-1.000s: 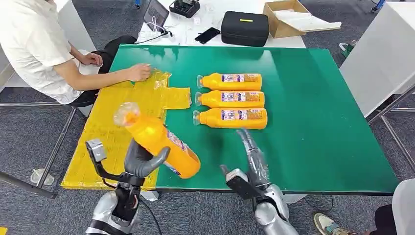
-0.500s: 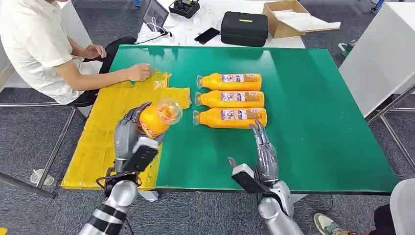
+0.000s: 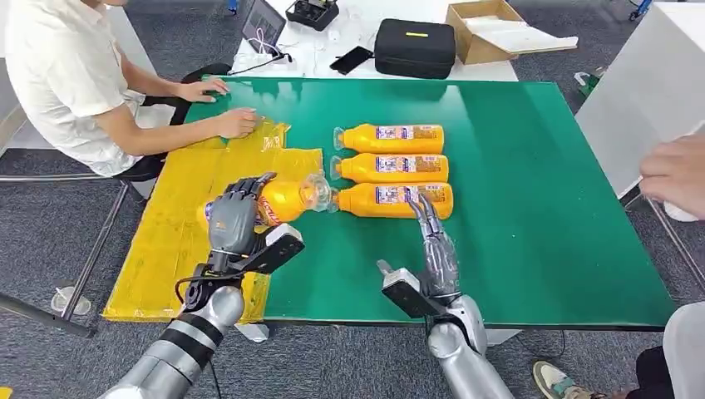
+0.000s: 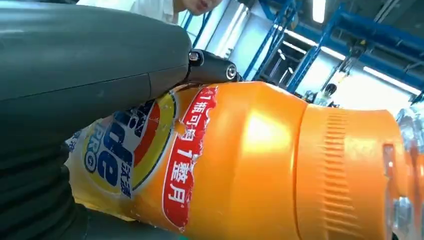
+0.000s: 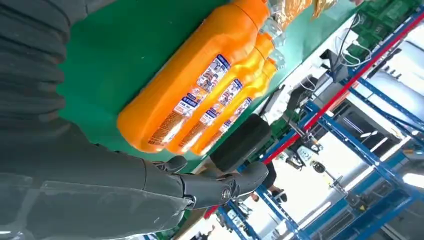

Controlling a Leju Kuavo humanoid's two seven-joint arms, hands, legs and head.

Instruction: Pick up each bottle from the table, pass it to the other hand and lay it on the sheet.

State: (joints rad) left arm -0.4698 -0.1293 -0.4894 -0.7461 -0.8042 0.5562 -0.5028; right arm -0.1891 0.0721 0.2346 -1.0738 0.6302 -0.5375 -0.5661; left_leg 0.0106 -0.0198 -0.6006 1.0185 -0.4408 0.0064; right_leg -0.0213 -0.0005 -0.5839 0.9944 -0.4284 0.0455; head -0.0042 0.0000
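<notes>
My left hand (image 3: 234, 218) grips an orange bottle (image 3: 287, 199) with a clear cap, lying sideways over the right edge of the yellow sheet (image 3: 179, 218). The left wrist view shows that bottle (image 4: 260, 165) close up against the hand's thumb (image 4: 90, 65). Three more orange bottles (image 3: 391, 138) (image 3: 391, 168) (image 3: 395, 199) lie side by side on the green table (image 3: 532, 216). My right hand (image 3: 432, 245) is open, fingers stretched toward the nearest bottle, its tips over its right part. The right wrist view shows the three bottles (image 5: 190, 85) beyond the fingers (image 5: 215, 185).
A person (image 3: 66, 83) sits at the left with both hands on the table and the sheet's far end. Another person's hand (image 3: 675, 174) shows at the right edge. A black case (image 3: 416, 48), a cardboard box (image 3: 490, 29) and a phone (image 3: 352, 59) lie behind the table.
My left hand has turned the bottle down from tilted upright to lying over the sheet's edge. My right hand reached forward toward the nearest bottle. A person's hand appeared at the right.
</notes>
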